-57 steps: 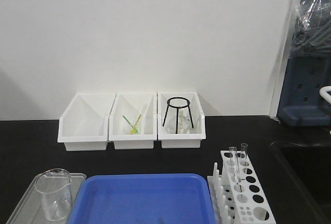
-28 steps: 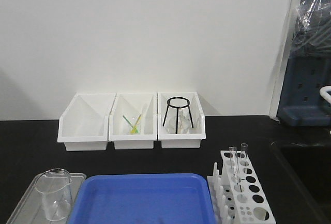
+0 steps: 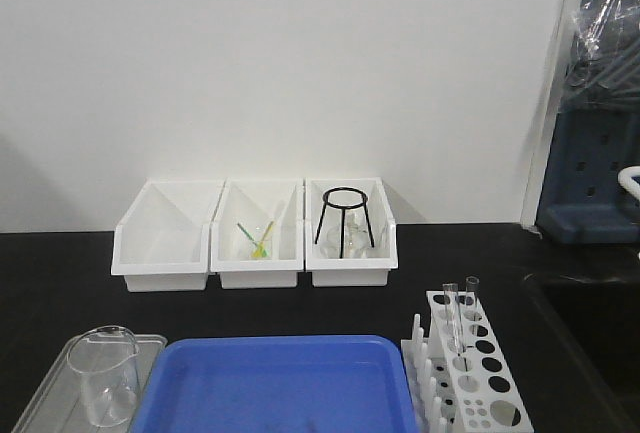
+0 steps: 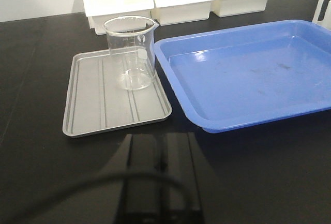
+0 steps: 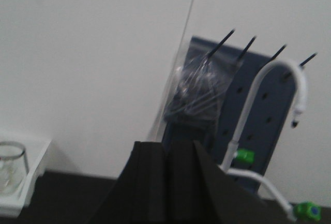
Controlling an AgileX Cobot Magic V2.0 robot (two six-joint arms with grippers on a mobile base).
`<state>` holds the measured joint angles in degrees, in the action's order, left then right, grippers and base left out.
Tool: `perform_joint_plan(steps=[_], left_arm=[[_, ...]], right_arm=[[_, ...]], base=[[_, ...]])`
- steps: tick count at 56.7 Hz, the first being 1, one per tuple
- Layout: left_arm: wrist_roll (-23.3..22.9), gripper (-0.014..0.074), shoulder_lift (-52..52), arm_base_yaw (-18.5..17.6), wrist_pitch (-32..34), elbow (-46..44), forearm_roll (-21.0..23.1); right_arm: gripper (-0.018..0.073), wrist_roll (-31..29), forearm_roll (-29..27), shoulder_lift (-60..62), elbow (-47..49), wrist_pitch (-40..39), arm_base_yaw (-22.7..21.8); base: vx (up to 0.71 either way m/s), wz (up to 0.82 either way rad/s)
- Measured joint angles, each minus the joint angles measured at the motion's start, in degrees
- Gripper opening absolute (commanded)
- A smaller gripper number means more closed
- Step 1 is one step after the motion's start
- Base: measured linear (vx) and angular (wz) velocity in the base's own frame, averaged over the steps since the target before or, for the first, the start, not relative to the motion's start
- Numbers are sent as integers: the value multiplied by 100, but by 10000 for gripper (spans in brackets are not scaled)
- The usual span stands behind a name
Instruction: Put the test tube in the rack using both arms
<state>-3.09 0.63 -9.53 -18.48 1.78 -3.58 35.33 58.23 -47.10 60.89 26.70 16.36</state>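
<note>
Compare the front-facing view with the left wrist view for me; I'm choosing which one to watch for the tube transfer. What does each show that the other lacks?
Only the front-facing view shows the rack with two test tubes standing in it, and the black tripod in the right bin. Only the left wrist view shows the left gripper, its jaws together and holding nothing. Both show the beaker on the grey tray, the blue tray and the white bins.

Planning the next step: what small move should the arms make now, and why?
Probably just park both arms: two test tubes already stand in the rack, the blue tray shows no tube, and neither the left pincer nor the right pincer holds anything.
</note>
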Motion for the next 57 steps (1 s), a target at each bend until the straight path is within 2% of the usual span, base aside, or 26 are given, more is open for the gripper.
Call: perform_joint_plan(steps=[7, 10, 14, 19, 28, 40, 48, 57], left_arm=[[0, 159, 0, 0, 0, 0, 0], [0, 159, 0, 0, 0, 0, 0], [0, 159, 0, 0, 0, 0, 0], [0, 159, 0, 0, 0, 0, 0], [0, 159, 0, 0, 0, 0, 0], [0, 159, 0, 0, 0, 0, 0], [0, 159, 0, 0, 0, 0, 0], [0, 159, 0, 0, -19, 0, 0]], right_arm=[[-10, -1495, -1833, 98, -319, 19, 0], [-10, -2034, -2457, 194, -453, 19, 0], [-10, -2517, -3166, 422, -693, -44, 0], [-10, -2823, -3700, 848, -1113, -200, 0], [-10, -2922, -4091, 2056, -2374, -674, 0], [-10, -2709, -4254, 3712, -3964, -899, -77], [-10, -2430, -4302, 4599, -4733, -906, -673], [-10, -2373, -4558, 4787, -5313, -1127, -1363]], base=[[0, 0], [0, 0], [0, 0], [0, 0], [0, 0], [0, 0], [0, 0], [0, 0]])
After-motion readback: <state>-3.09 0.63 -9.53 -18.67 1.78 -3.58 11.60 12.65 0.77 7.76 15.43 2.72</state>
